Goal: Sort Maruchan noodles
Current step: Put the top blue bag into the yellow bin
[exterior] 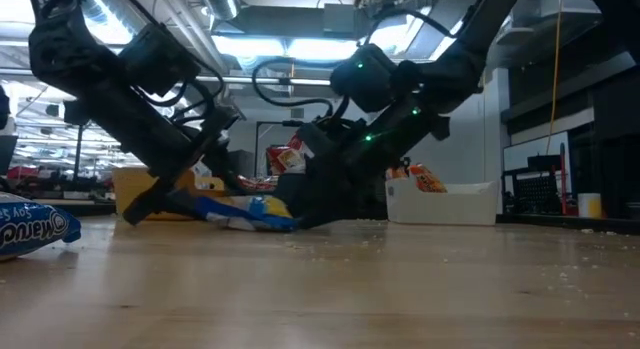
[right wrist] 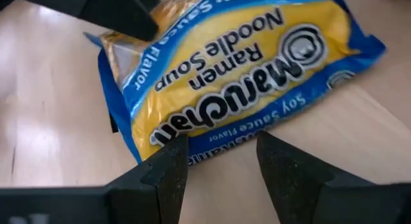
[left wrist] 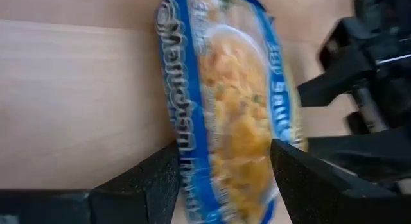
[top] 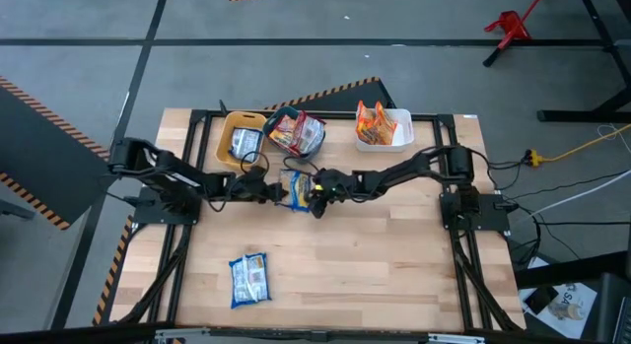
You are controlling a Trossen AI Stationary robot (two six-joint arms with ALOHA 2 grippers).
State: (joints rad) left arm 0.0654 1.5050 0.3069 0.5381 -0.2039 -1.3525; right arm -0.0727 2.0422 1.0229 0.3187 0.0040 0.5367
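A blue-and-yellow Maruchan packet (top: 294, 189) is at mid-table between my two grippers. My left gripper (top: 272, 189) comes from the left and is part open around it; the packet fills the gap between the fingers in the left wrist view (left wrist: 225, 166). My right gripper (top: 317, 193) comes from the right and is open. Its fingertips (right wrist: 221, 153) stand at the packet's long edge (right wrist: 212, 142). In the low view the packet (exterior: 240, 213) lies low over the table. A second blue packet (top: 249, 278) lies flat near the table's front. My left gripper has the packet between its two fingers (left wrist: 154, 179), one on each long side (left wrist: 182, 153), near one end. The fingers come slanting down from the table's left, and the packet reaches away past their tips. Its free end is at or just above the table. My right gripper: whether its fingertips touch the packet's edge cannot be told.
At the far edge stand a yellow bin (top: 225, 147) with a blue-white packet, a pile of dark red packets (top: 296, 133), and a white bin (top: 399, 135) with orange packets. Bare wood lies at the table's front right.
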